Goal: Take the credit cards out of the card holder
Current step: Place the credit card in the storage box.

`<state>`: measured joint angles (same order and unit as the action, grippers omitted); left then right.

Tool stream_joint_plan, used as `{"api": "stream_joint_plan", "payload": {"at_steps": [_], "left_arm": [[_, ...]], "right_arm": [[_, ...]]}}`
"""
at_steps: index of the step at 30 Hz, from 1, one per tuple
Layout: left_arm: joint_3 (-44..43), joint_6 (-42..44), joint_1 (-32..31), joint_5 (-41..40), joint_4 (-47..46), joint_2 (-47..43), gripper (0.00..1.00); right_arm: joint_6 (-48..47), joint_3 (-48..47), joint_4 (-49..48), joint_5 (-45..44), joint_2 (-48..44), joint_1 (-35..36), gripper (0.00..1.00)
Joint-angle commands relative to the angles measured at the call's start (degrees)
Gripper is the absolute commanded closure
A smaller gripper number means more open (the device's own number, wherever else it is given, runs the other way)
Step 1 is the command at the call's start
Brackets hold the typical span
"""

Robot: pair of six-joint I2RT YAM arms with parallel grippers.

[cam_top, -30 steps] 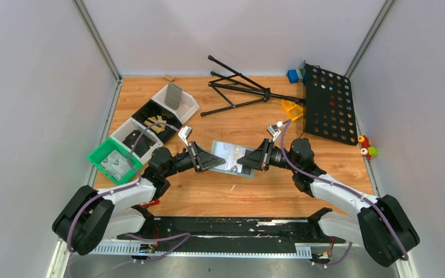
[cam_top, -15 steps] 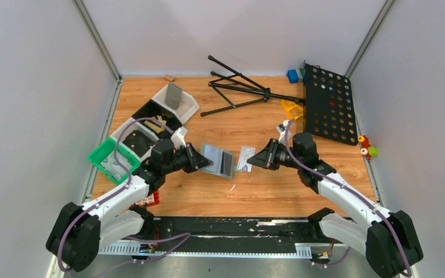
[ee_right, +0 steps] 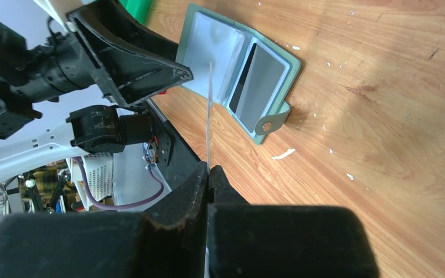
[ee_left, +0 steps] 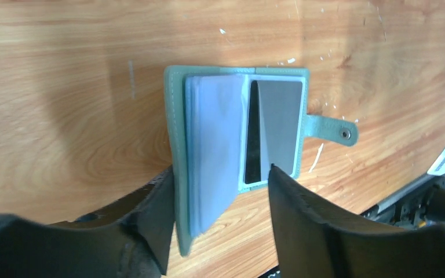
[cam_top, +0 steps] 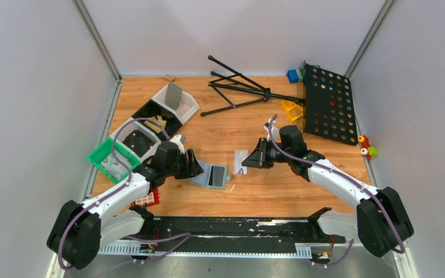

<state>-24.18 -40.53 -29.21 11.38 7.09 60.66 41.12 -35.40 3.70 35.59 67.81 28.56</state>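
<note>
Wooden table (cam_top: 266, 197) inside pale grey walls. At the far right, lying flat, a black perforated board (cam_top: 329, 104); beside it, toward the middle, a folded black stand (cam_top: 237, 90). Along the left side, a slanted row of bins (cam_top: 150, 116), ending at the near end in a green tray (cam_top: 100, 156).

Left gripper (cam_top: 196, 168) low over the table centre, jaws apart, straddling the near end of the card holder (cam_top: 211, 175): one finger just beside the spine edge, the other clear of the sleeves (ee_left: 215, 145). Right gripper (cam_top: 249, 161) just to the right, jaws pressed together on a white card (cam_top: 239, 162), seen edge-on from its own wrist.

Card holder grey-blue, resting open on the wood between the two grippers, nearer to the left one, with pale sleeves lifted from the spine and a snap flap (ee_left: 330, 128) pointing away from it. Close to the left arm, at the near edge, a small red block (cam_top: 146, 200). White card near the holder but apart from it (contact with the wood: impossible to tell). In the holder's open inner pocket, a grey card (ee_left: 278, 124).
</note>
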Motion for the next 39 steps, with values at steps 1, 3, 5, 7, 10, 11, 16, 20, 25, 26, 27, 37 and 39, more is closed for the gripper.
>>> {"api": "stream_joint_plan", "payload": {"at_steps": [1,3,5,7,10,11,16,20,25,26,27,37,39], "left_arm": [[-5.3,4.1,0.1,-8.2,8.8,-5.6,0.32],[-6.5,4.7,0.1,-9.0,11.5,-8.6,0.29],[-7.2,5.1,0.1,-7.5,12.6,-11.8,0.27],[-7.1,4.7,0.1,-3.5,11.2,-14.9,0.25],[-6.7,2.5,0.1,4.3,7.4,-18.7,0.24],[-6.7,1.0,0.1,7.0,5.5,-19.5,0.24],[-6.2,-6.7,0.1,17.1,-5.0,-21.1,0.28],[-6.0,-10.5,0.1,18.6,-9.0,-21.3,0.34],[-3.6,-16.6,0.1,22.7,-17.8,-20.4,0.42],[-2.9,-18.1,0.1,23.3,-20.1,-20.2,0.44],[-2.4,-19.3,0.1,23.8,-22.1,-20.1,0.46],[-2.1,-21.9,0.0,25.2,-25.4,-19.3,0.50],[-1.7,-22.6,0.0,25.5,-26.7,-19.3,0.52]], "right_arm": [[-2.3,-4.1,-1.5,1.5,1.7,1.2,1.00],[-2.3,-4.9,-1.8,1.6,2.5,1.7,1.00],[-2.4,-5.8,-2.4,1.8,3.1,2.3,1.00],[-2.1,-6.3,-3.1,2.4,3.8,3.2,1.00],[-0.6,-6.7,-8.3,4.4,4.7,4.5,1.00],[0.0,-7.0,-9.9,5.4,5.1,4.9,1.00],[2.6,-8.3,-16.7,9.3,5.8,6.8,1.00],[4.8,-8.5,-20.7,11.7,5.0,7.0,1.00],[8.1,-8.3,-25.1,14.3,4.2,7.0,1.00],[9.4,-8.1,-26.8,15.1,4.4,7.0,1.00],[10.9,-7.8,-29.0,16.0,4.6,7.0,1.00],[14.6,-7.8,-33.6,17.3,5.6,8.2,1.00],[14.6,-8.1,-33.8,17.5,6.3,8.6,1.00]]}}
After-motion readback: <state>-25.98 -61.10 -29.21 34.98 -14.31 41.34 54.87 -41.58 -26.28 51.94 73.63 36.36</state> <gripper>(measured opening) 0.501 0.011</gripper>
